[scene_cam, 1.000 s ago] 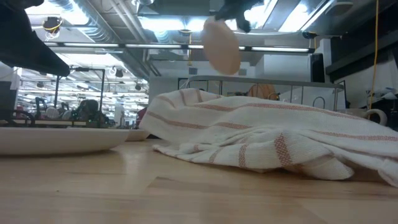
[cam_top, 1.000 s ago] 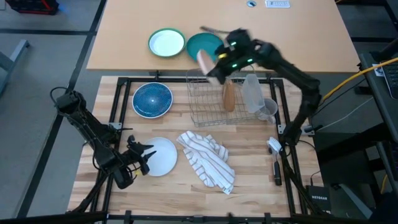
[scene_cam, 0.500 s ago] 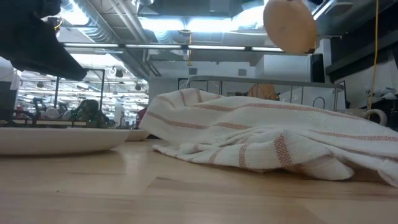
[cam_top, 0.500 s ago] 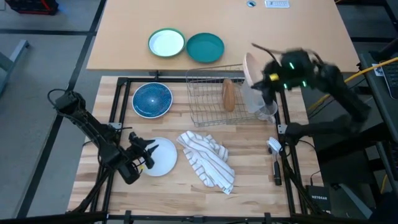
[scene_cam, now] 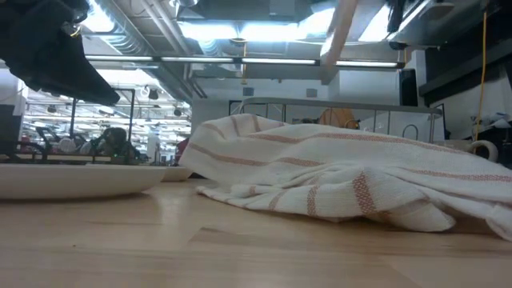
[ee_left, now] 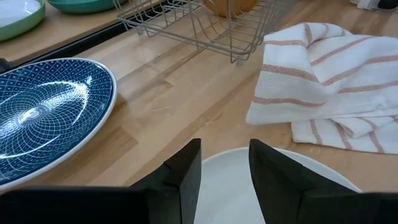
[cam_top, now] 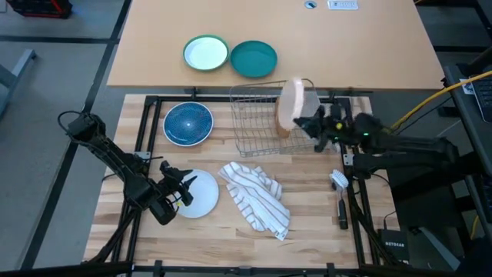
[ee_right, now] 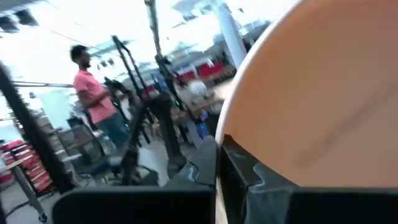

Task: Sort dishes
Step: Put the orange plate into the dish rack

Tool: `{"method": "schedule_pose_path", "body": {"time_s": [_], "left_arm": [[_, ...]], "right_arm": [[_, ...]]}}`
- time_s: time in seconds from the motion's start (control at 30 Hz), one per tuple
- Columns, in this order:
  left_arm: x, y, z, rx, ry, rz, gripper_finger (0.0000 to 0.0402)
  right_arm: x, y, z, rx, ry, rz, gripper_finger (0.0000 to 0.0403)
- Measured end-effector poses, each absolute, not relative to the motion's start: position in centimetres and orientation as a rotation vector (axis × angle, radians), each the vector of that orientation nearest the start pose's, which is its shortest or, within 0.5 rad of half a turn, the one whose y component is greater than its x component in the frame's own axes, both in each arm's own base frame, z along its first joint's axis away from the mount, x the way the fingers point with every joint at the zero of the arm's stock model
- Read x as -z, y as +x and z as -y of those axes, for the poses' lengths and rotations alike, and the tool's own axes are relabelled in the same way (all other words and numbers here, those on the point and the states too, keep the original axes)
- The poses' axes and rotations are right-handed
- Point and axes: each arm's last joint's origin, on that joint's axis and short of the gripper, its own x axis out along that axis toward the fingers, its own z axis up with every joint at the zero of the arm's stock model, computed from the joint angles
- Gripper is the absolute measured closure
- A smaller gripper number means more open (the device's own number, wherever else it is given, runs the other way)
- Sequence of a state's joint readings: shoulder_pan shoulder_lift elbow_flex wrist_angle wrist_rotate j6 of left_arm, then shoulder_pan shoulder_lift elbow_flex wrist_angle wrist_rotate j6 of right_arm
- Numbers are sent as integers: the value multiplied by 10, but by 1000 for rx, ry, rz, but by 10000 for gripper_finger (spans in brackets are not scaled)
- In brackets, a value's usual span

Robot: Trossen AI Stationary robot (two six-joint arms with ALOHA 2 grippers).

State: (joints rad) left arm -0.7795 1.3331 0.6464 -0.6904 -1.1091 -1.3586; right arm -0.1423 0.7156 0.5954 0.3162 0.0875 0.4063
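Now the right tool (cam_top: 317, 125), clenched on the rim of the tan plate (cam_top: 290, 104), holds it on edge above the wire rack (cam_top: 254, 123), seemingly to slot it upright, while the left tool (cam_top: 181, 190) hovers released over the white plate (cam_top: 201, 196) on the counter (cam_top: 307, 208).

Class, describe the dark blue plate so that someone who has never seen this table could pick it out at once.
Start at the wire dish rack at the back of the wooden table. The blue plate lies flat just left of it. Unlike the plain white plate nearer the front, it is dark blue with a fine pale pattern.
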Motion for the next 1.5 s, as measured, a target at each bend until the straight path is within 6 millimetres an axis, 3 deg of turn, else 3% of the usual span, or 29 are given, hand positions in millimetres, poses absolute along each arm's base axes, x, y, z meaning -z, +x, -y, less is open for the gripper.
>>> {"method": "schedule_pose_path", "body": {"time_s": [0.13, 0.33, 0.57, 1.0, 1.5], "left_arm": [[-172, 161, 123, -685, -160, -433, 276], [-172, 161, 123, -685, -161, -433, 276], [-172, 161, 123, -683, -163, -435, 276], [-172, 161, 123, -682, -163, -437, 276], [-172, 161, 123, -682, -162, -438, 276]], "right_arm": [[-299, 186, 30, 221, 416, 88, 398], [-286, 209, 44, 169, 407, 57, 398], [-258, 228, 69, 148, 436, -71, 398], [-248, 219, 106, 172, 471, -107, 398], [-239, 217, 106, 182, 496, -210, 398]]}}
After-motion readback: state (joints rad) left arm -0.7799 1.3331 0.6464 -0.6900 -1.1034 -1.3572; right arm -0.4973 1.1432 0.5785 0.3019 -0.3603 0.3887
